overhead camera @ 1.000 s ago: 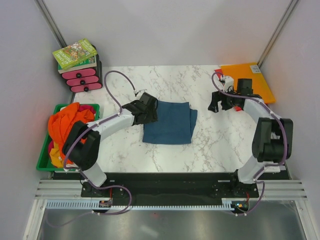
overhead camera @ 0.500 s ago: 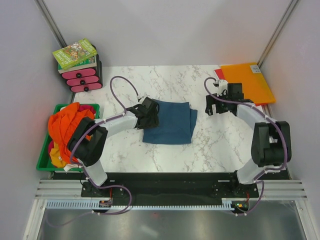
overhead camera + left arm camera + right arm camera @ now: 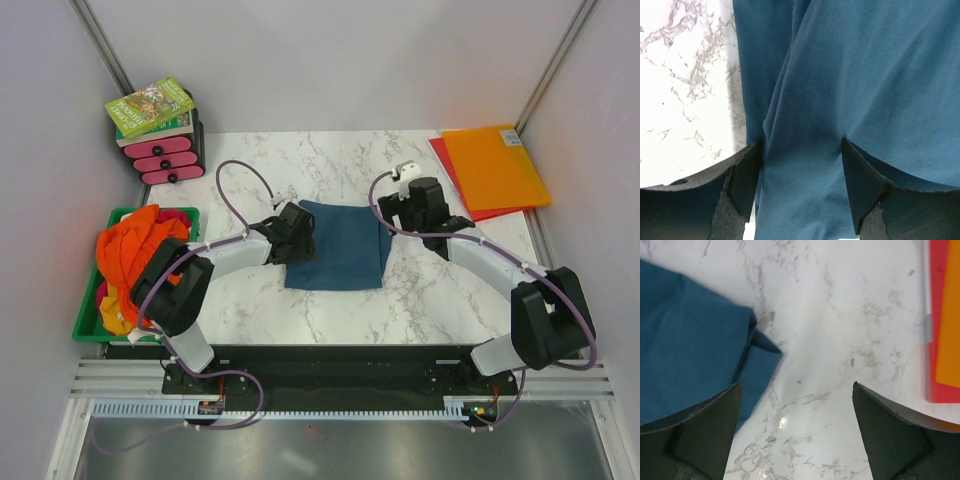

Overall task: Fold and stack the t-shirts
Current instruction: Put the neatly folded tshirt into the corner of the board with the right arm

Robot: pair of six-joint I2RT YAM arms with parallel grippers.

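Teal t-shirt (image 3: 340,245) lies under spread left gripper (image 3: 800,147), beside spread right gripper (image 3: 796,390).

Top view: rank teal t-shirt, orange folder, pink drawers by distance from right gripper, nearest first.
1. teal t-shirt: centre, just left of the right gripper.
2. orange folder: far right corner.
3. pink drawers: far left corner.

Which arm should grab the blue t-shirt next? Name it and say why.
Probably left: the left gripper has its open jaws straddling the blue t-shirt at its left edge, while the right gripper, also open, hangs over bare marble table beside its right corner.
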